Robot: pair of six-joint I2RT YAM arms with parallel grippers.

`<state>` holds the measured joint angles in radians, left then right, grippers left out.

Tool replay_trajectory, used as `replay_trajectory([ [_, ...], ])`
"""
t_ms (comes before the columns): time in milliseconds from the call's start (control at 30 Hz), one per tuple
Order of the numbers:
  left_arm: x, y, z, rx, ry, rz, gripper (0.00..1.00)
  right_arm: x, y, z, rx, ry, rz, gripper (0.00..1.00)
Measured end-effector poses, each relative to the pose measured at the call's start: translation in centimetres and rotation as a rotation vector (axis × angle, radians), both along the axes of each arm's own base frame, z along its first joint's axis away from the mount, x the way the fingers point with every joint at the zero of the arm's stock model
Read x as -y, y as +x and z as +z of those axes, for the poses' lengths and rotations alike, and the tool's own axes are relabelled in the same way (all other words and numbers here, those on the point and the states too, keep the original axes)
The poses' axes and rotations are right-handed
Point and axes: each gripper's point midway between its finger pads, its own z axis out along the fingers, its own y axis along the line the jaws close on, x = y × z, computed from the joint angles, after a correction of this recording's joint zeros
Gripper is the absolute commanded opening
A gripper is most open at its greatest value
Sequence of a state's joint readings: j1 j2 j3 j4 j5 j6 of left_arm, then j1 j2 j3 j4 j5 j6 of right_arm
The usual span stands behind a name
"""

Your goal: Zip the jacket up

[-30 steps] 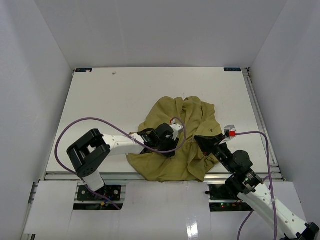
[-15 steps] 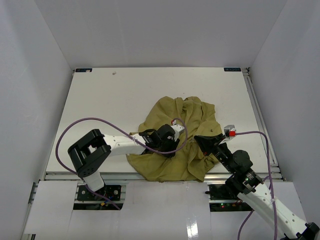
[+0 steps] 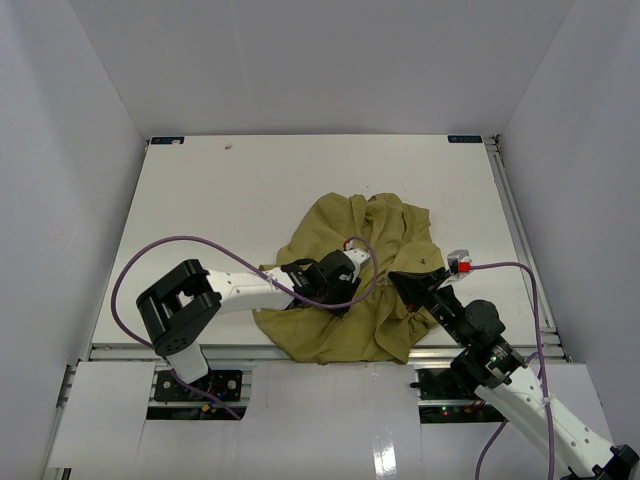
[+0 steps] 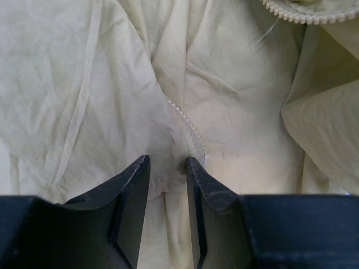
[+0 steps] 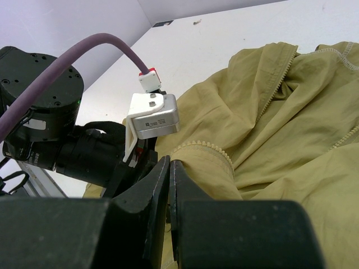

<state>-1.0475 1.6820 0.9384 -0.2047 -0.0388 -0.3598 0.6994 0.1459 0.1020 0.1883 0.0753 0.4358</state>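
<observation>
Now against a second ago: in the top view the left arm (image 3: 240, 288) has edged its wrist slightly toward the jacket's middle. The jacket (image 3: 385, 235) keeps the same outline, and the right arm (image 3: 480, 325) looks unmoved.
Jacket: one olive-yellow garment, crumpled in a heap on the white table (image 3: 220, 190), its near hem close to the table's near edge.
Count: two arms, two grippers, two purple cables (image 5: 106, 43) and one jacket.
Zipper teeth: the left wrist view shows two runs. One short pale line (image 4: 188, 129) ends just beside the right-hand fingertip; another curves along a fold at the picture's upper right edge.
Left gripper (image 4: 166, 162): pressed down on the jacket's left-middle part, fingers part open, with a rucked fold of cloth just beyond their tips.
Right gripper (image 5: 169, 162): at the jacket's right edge, fingers drawn together to a thin slit. Whether any cloth is caught in it cannot be told.
In the way: from the right wrist view, the left arm's dark wrist and white camera box (image 5: 154, 115) stand over the jacket and hide the fabric behind them.
</observation>
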Motion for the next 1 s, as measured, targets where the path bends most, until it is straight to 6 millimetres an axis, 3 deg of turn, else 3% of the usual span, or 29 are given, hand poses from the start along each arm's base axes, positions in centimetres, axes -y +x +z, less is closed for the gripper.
replay_trajectory([
  [633, 0.4, -0.4, 0.5, 0.027, 0.024, 0.007, 0.43, 0.0, 0.0, -0.2, -0.005, -0.004, 0.0, 0.08],
  [833, 0.4, -0.4, -0.4, 0.018, 0.049, 0.014, 0.42, 0.0, 0.0, -0.2, -0.005, -0.004, 0.0, 0.08],
  [1000, 0.5, -0.1, -0.7, 0.021, 0.061, 0.025, 0.32, 0.0, 0.0, -0.2, -0.005, -0.005, 0.0, 0.08],
])
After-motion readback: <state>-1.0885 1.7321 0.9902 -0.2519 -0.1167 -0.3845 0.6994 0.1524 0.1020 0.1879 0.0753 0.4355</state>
